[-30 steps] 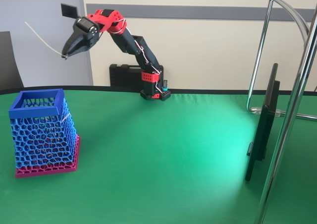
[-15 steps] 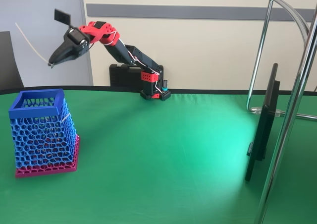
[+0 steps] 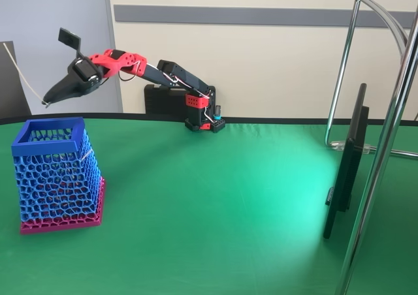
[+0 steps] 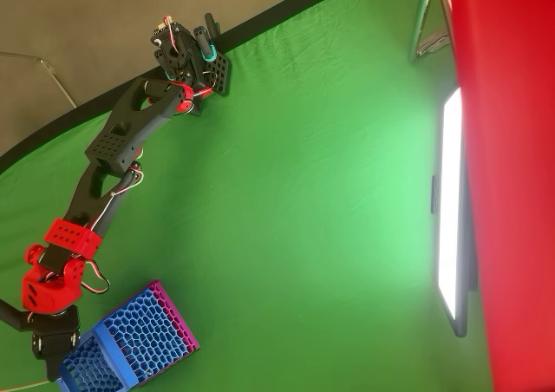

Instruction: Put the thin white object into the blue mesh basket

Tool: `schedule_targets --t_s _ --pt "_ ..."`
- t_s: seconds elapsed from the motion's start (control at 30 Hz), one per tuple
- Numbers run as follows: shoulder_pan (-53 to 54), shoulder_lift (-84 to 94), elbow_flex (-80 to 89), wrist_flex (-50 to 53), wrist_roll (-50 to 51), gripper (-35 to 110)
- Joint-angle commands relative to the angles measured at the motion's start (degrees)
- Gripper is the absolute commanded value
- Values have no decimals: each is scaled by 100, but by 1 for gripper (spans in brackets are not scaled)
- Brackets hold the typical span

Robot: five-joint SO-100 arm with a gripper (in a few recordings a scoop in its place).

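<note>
Since the earlier frame the arm has been stretched further left and lower, so the hand (image 3: 47, 101) is now carried just above the blue mesh basket (image 3: 57, 175). It is clamped on the dark end of the thin white object (image 3: 19, 72), which sticks up and away to the left — past the rim, not over the opening. If it is let go like this, the strip may be tipped outside the basket or left hung on the rim, on the green surface (image 3: 209, 203).
</note>
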Motion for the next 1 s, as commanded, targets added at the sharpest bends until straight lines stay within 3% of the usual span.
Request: schedule_targets --t_s 0.0,0.43,0.97 --pt "-26 246 422 -510 -141 6" --pt "-70 308 896 -659 -773 21" --pt "-334 976 896 1151 -993 19"
